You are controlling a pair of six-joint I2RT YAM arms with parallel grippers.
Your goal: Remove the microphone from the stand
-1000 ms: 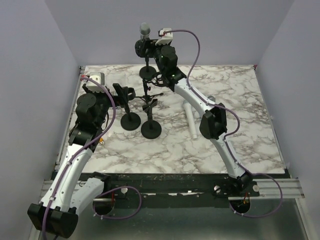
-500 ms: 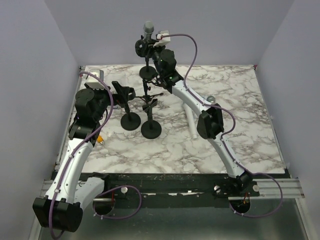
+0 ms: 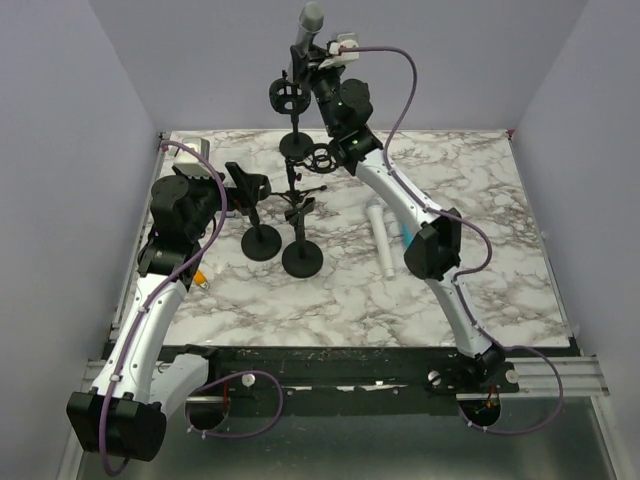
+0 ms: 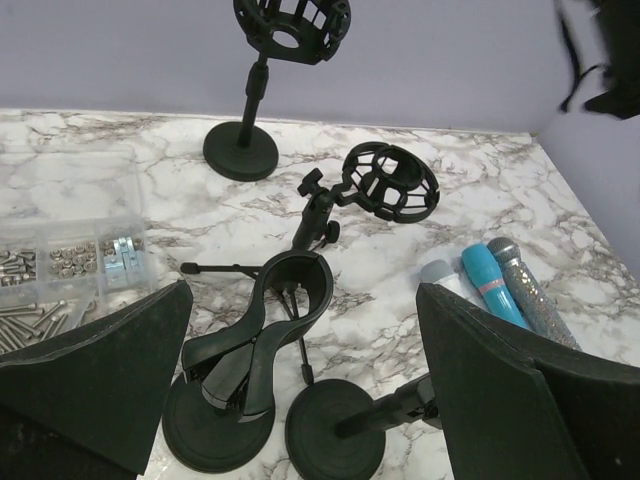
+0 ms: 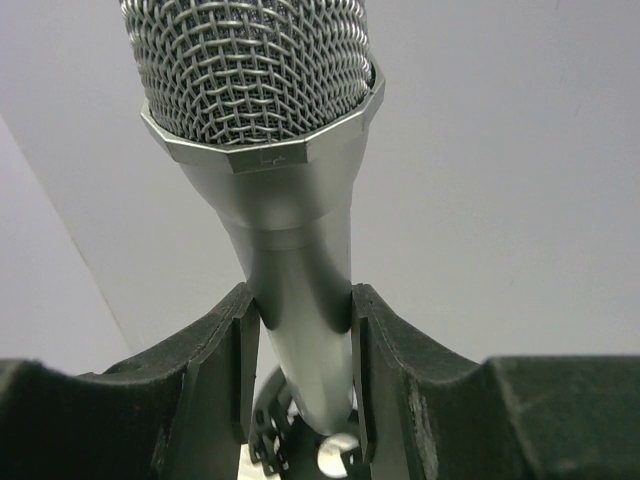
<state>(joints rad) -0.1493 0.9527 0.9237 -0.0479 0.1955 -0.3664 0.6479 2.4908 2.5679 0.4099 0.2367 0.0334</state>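
A silver microphone (image 3: 307,28) with a mesh head (image 5: 262,70) stands upright, high above the back of the table. My right gripper (image 3: 312,62) is shut on its body, one finger pressed against each side (image 5: 303,365). The microphone's lower end hangs just above the empty black cage (image 3: 287,95) of the tall stand (image 4: 292,22), whose round base (image 3: 297,146) rests on the marble. My left gripper (image 3: 247,188) stands wide open over the shorter stands at left, holding nothing (image 4: 310,400).
A clip stand (image 4: 262,335), a shock-mount stand (image 4: 390,182) and two round bases (image 3: 302,259) crowd the centre-left. White, blue and glittery microphones (image 4: 495,285) lie at centre-right (image 3: 382,240). A clear box of screws (image 4: 70,260) sits at the left edge.
My right gripper has closed on the microphone and raised it out of the stand's cage. The left arm shifted slightly early on, then held still.
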